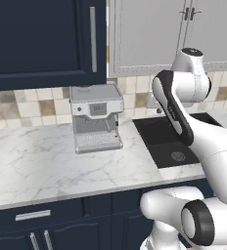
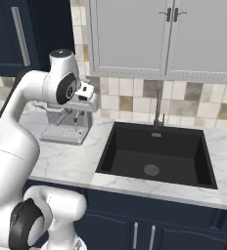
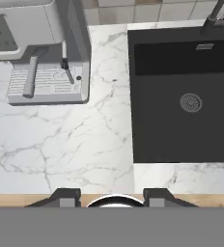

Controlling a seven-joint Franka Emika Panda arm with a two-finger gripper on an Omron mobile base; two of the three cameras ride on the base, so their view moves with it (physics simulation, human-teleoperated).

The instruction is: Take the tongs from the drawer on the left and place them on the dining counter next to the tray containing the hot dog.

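The drawer [image 1: 61, 211] is a shallow navy front under the marble counter at the lower left, shut, with a short horizontal silver handle [image 1: 33, 215]. The tongs are hidden. The dining counter, the tray and the hot dog are out of view. My gripper [image 3: 111, 195] hangs above the counter's front edge and looks straight down, between the coffee machine and the sink. Its two fingertips [image 3: 65, 195] stand apart with nothing between them. In the right base view the white hand [image 2: 84, 97] hovers in front of the coffee machine, well above the counter.
A silver coffee machine [image 1: 96, 117] stands on the marble counter [image 1: 37, 166] against the tiled wall. Right of it lies a black sink [image 2: 157, 154] with a faucet [image 2: 158, 110]. Navy doors with vertical handles [image 1: 39, 240] sit below the drawer. Wall cabinets hang overhead.
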